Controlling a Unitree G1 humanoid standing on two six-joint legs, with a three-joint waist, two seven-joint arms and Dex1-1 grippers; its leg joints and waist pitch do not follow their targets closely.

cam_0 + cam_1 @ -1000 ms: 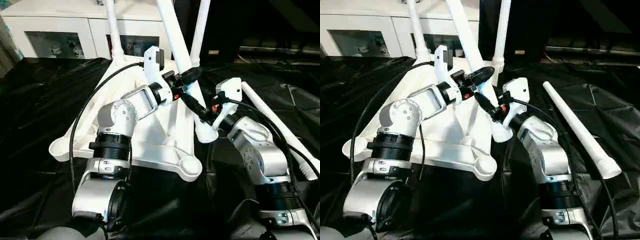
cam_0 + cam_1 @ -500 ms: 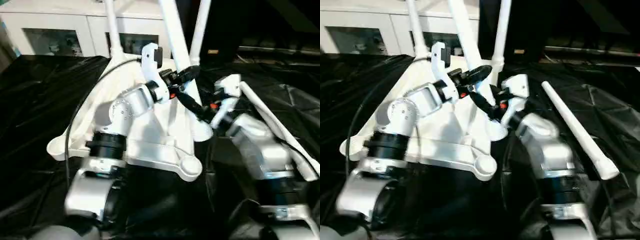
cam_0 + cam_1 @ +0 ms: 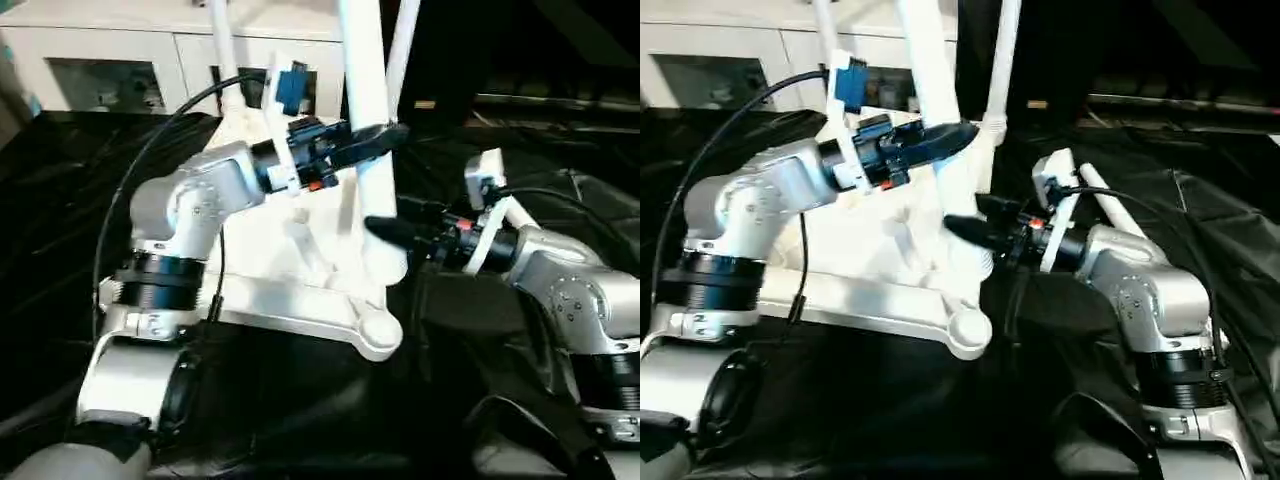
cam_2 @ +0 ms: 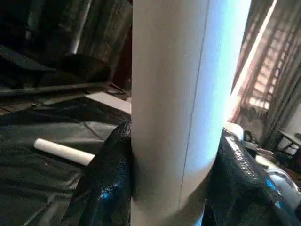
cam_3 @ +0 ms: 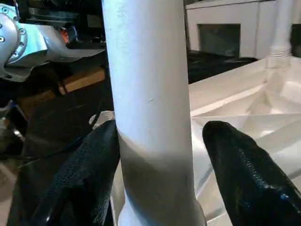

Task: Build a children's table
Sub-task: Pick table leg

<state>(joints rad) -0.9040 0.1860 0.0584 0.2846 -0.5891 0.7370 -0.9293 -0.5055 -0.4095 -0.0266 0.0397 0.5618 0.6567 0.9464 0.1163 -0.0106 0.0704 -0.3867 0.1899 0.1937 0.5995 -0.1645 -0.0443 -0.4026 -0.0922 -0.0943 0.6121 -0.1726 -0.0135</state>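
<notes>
Tabletop (image 3: 300,300) upside down on black table (image 3: 60,200), two legs (image 3: 222,55) upright in far sockets, one spare leg (image 4: 63,152) lying on the cloth. Left gripper (image 3: 372,140) clamped on a near-corner leg (image 3: 368,80). Right gripper (image 3: 385,232) lower on same leg, fingers (image 5: 244,169) straddling it, one apart from it.

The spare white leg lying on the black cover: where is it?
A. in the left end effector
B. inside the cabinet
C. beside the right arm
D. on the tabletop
C: the loose leg lies on the black cover just behind the right arm, off the tabletop.
</notes>
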